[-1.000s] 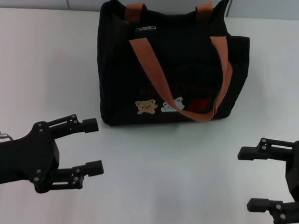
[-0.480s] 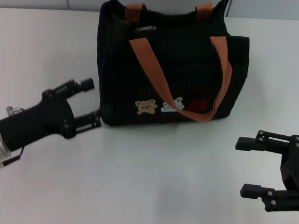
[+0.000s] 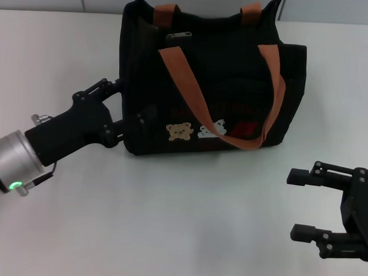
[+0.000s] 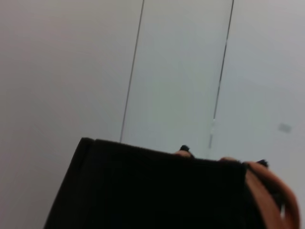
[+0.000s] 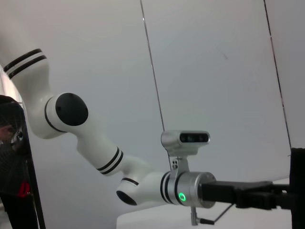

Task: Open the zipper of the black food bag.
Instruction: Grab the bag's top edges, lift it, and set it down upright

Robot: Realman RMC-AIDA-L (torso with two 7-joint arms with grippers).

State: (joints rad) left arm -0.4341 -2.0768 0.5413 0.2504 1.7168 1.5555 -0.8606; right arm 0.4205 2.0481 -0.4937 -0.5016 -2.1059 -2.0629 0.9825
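Note:
The black food bag (image 3: 223, 85) stands upright at the back middle of the table, with two orange-brown handles and bear pictures on its front. The zipper's silver pull tab (image 3: 178, 35) lies near the left end of the bag's top. My left gripper (image 3: 127, 104) is open at the bag's lower left corner, one finger beside the left wall and the other across the front face. In the left wrist view the bag (image 4: 157, 191) fills the lower part, very close. My right gripper (image 3: 298, 203) hangs open over the table at the front right, apart from the bag.
The white table (image 3: 186, 223) stretches in front of the bag, with a wall behind. One orange-brown handle (image 3: 192, 95) droops over the bag's front. The right wrist view shows my left arm (image 5: 181, 186) and an edge of the bag (image 5: 14, 167).
My left gripper has moved forward and to the right, from the front left of the table up to the bag's lower left corner. The right gripper drifted slightly left.

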